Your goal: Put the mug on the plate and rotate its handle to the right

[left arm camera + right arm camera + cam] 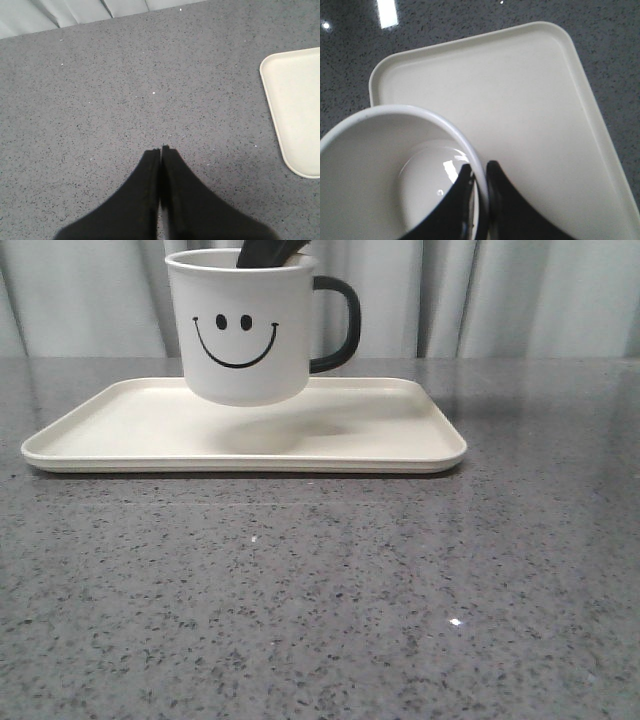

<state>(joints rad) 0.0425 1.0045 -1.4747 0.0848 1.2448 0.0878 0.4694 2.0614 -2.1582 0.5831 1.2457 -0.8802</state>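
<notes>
The mug (240, 325), white with a black smiley face turned toward the front camera, is upright and suspended above the plate (120, 435), its base clear of the surface and a soft shadow beneath it. Its glossy black C-shaped handle (337, 324) points to the right in the front view. The plate, cream-white, rectangular, round-cornered and low-rimmed, lies flat on the grey speckled table (320, 600).

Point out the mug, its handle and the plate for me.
mug (240, 330): front view, on the smiley-face side wall.
handle (348, 325): front view, on the black loop's outer curve.
plate (380, 425): front view, on its bare floor.
</notes>
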